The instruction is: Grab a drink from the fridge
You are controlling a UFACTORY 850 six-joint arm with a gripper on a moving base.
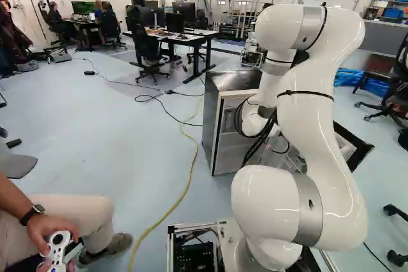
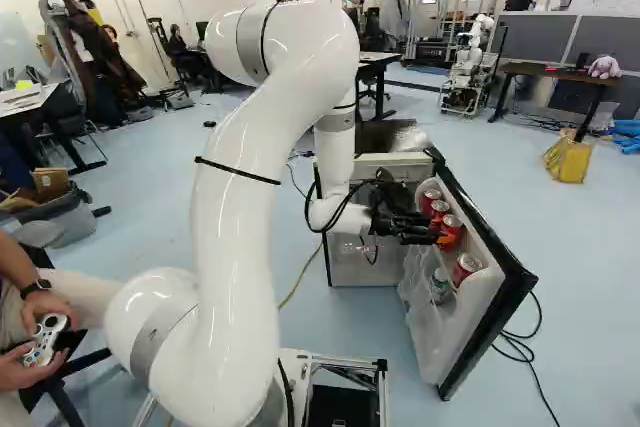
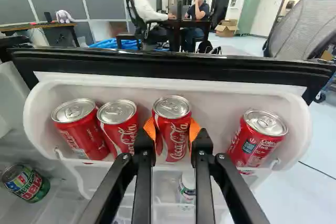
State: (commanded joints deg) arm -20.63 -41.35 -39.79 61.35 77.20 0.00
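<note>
Gripper [image 2: 443, 236] at the open fridge door, clenched on a red drink can. Taking the fingers as my clock hub, twelve straight ahead: orange pads [image 3: 150, 129] press the held can [image 3: 172, 135] from nine and three o'clock. The can stands about upright between them, below its rim, in the upper door shelf [image 3: 226, 94]. Can't tell from here whether its base bears on the shelf.

Same shelf, going outward: second can [image 3: 119, 127] near the nine o'clock finger, at nine; third can [image 3: 82, 132] just beside it, also at nine. Fourth can [image 3: 256, 141] well apart from the held one, at three. All three are red, like mine.

Lower in the door: a green can [image 3: 26, 183] toward eight. A small white-capped bottle [image 3: 187, 187] stands below the held can, seen between the fingers, its lower part hard to make out.

Farther out, clock now hung on my base, twelve ahead: the fridge [image 1: 220, 133] at twelve to one, its door [image 2: 478, 247] swung open toward two. Yellow cable [image 1: 192, 165] along the floor at eleven. Another robot [image 2: 468, 62] well beyond the fridge, about one.
</note>
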